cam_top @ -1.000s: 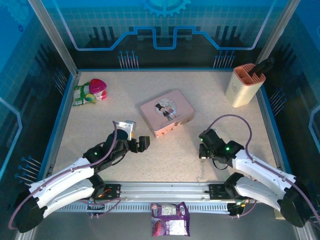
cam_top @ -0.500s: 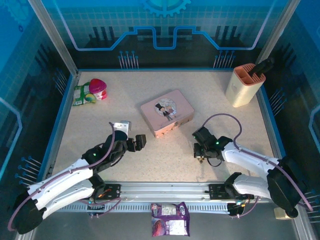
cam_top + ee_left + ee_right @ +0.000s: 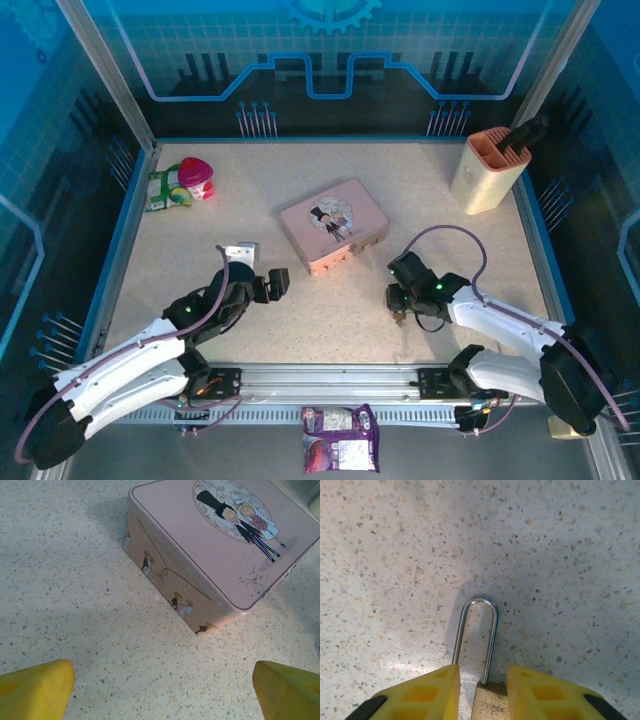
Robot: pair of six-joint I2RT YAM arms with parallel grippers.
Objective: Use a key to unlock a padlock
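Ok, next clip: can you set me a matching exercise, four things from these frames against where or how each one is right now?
Things:
1. padlock
2. pink tin
3. left tool
4. cream holder

Places or states:
A. far right corner of the table
B. wide open, facing a corner of the tin
C. flanked by the right tool, shackle pointing away from it
D. mid-table, cartoon couple on its lid

Pairs: 1-C, 2-D, 3-B, 4-A
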